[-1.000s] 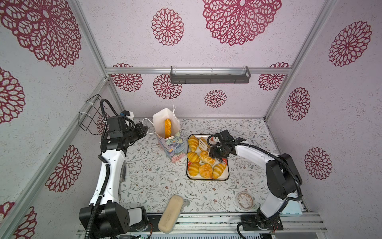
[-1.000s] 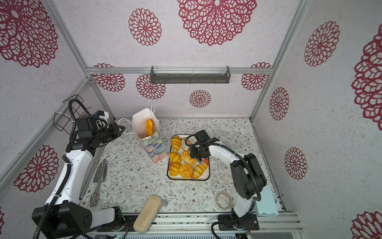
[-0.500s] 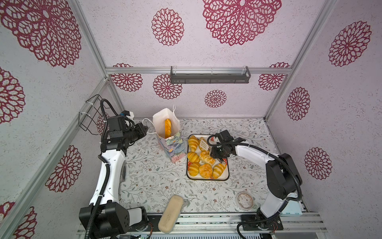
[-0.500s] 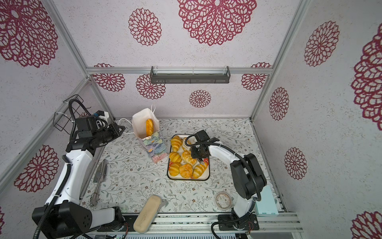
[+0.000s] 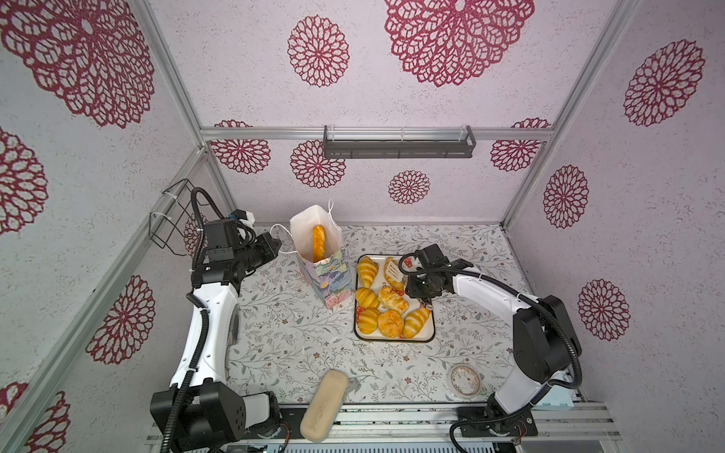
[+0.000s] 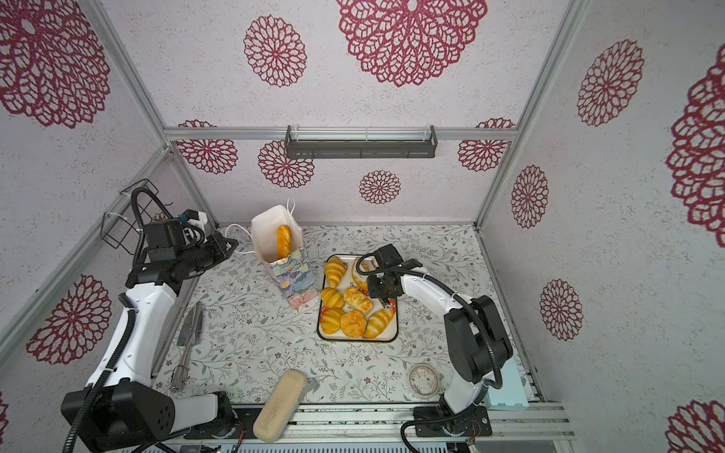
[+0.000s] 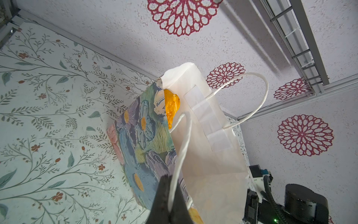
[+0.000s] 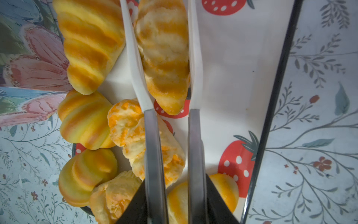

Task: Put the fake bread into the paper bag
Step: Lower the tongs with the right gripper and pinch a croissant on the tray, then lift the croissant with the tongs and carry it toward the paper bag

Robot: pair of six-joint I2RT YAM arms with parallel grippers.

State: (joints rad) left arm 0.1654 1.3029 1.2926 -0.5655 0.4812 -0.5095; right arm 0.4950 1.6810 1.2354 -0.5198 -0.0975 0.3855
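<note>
Peeking into this little booth right now. The walls [image 5: 235, 78] are all wearing pale bumpy wallpaper with big dark-red flower medallions, and silver frame posts [image 5: 175, 78] are running up the corners. A dark rail shelf [image 5: 398, 143] is hanging on the back wall and a black wire basket [image 5: 168, 219] is sticking out from the left one.

The tabletop [image 5: 294, 333] is sporting a pale cloth printed with leafy sprigs and tiny red flowers. The paper bag [image 5: 327, 276] is standing toward the back, just beside a white strawberry tray [image 5: 427, 331], and one long braided loaf [image 5: 318, 243] is already poking up inside it. The left tool [image 7: 171, 197] is pinching together on the bag's white cord handle [image 7: 184, 139].

Seven more pieces of bread [image 5: 390, 323] are sitting on the tray. The right tool [image 8: 175, 182] is clamping a pair of tongs [image 8: 194, 145], and their white tips are hugging a croissant [image 8: 164, 58] on both sides. I can't tell whether it's lifting off the tray.

Other stuff lying around:
- A pale beige block [image 5: 323, 404] is hanging over the front edge.
- A small round ring-ish thing [image 5: 465, 381] is sitting near the right arm's base.
- A metal utensil [image 6: 190, 333] is lying along the left edge.
</note>
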